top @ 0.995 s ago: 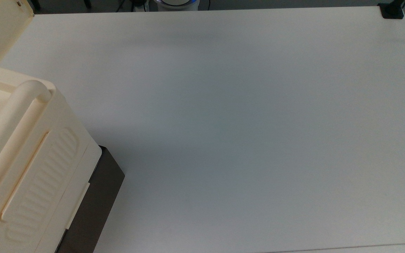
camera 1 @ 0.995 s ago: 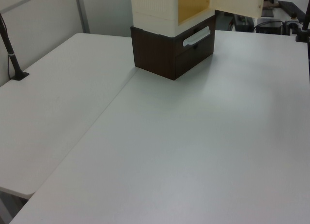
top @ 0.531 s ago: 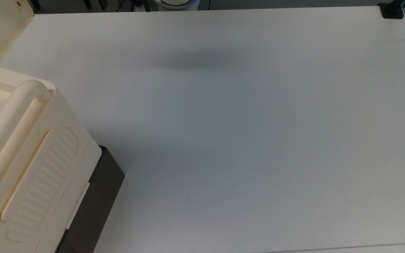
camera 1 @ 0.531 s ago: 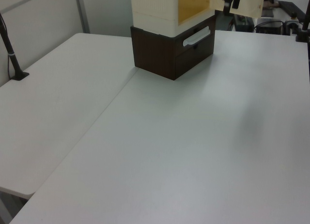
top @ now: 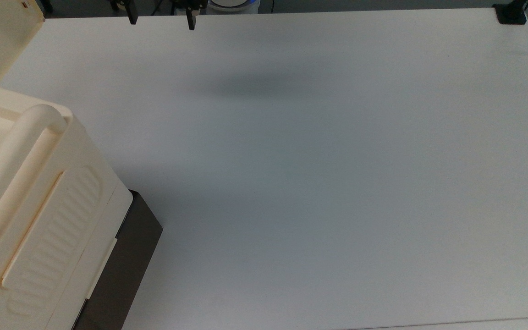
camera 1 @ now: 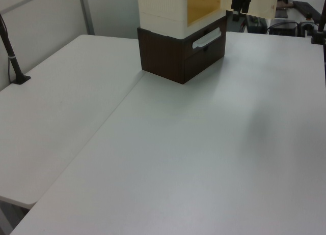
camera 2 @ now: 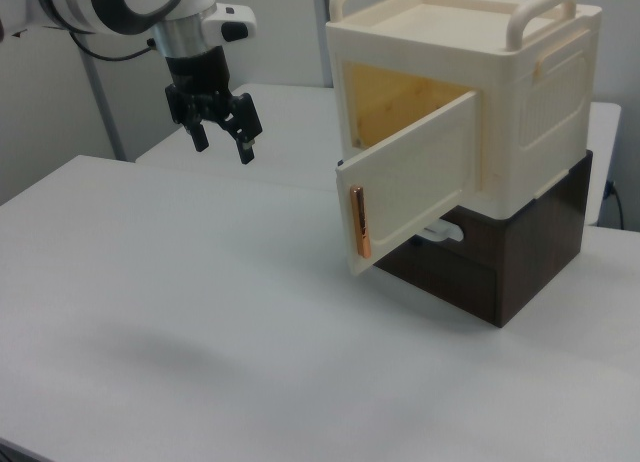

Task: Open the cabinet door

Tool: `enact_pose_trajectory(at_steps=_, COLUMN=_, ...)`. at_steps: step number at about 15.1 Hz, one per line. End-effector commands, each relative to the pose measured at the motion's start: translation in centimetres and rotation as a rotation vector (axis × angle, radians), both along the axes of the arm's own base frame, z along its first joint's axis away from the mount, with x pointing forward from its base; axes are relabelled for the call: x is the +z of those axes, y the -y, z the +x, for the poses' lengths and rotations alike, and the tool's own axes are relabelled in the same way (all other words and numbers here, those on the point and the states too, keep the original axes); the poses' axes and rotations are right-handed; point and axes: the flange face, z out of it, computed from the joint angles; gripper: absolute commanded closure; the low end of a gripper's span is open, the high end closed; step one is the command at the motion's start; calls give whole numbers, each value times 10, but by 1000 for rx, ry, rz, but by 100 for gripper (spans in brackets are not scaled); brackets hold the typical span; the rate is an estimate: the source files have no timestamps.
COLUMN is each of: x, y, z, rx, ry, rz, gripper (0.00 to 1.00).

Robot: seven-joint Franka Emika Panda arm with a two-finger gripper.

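Cabinet door ajar, my fingers clear of it.

My gripper (camera 2: 222, 142) hangs over the white worktop (camera 2: 200, 312) with its fingers (top: 132, 17) spread apart, grasping nothing. The cabinet door (camera 2: 412, 182) stands swung partway out from the cream cabinet (camera 2: 520, 102), copper handle (camera 2: 357, 222) at its free edge, well apart from my gripper, toward the right view's right.

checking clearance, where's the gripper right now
In the right view the gripper hangs open above the table, toward the right view's upper left, apart from the swung-open cabinet door.
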Motion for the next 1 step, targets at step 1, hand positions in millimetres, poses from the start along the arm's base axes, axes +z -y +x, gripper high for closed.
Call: enact_pose_trajectory(at_steps=1, x=-1, y=-7, z=1, rx=-3, ry=13, rz=-22, gripper=0)
